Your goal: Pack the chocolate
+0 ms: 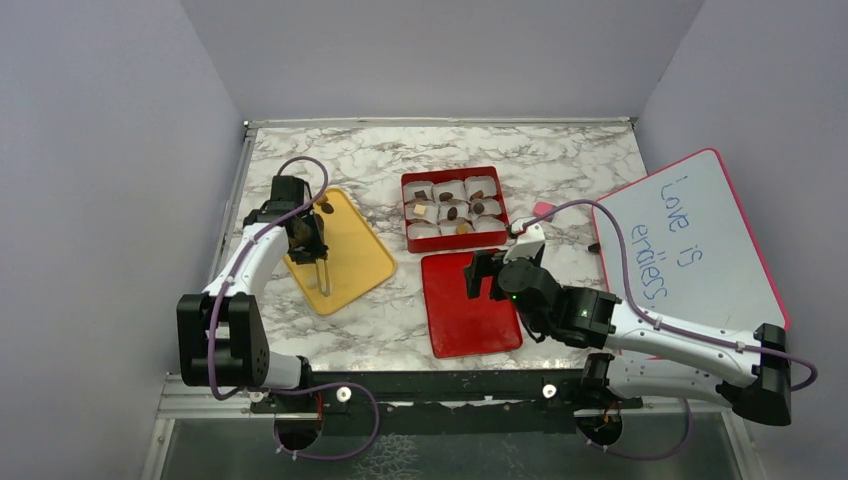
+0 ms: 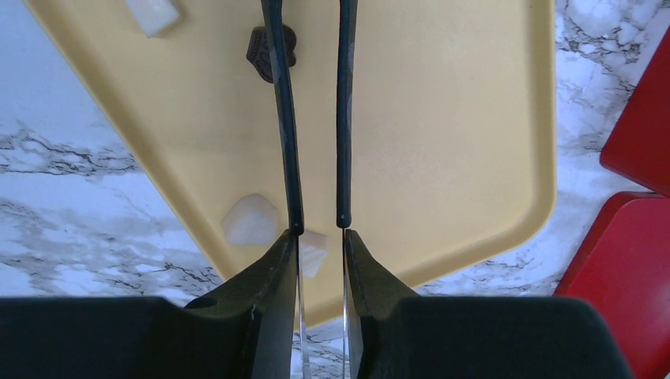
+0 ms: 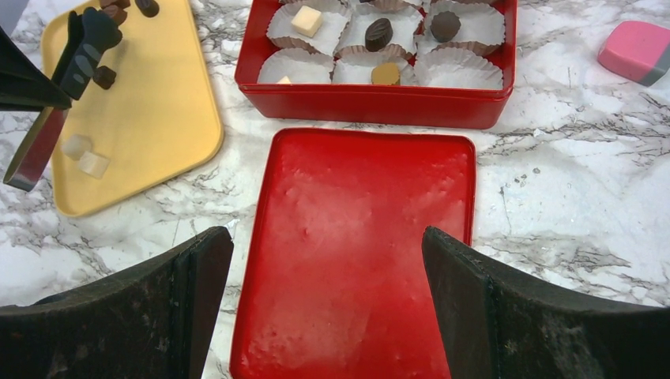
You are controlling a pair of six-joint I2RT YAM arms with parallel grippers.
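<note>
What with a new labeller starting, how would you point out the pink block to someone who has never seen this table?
Find the red box of paper cups mid-table, then look right toward the whiteboard. On the marble between them lies the pink block. Unlike the chocolates, it is pink with a grey end and sits in no cup.
</note>
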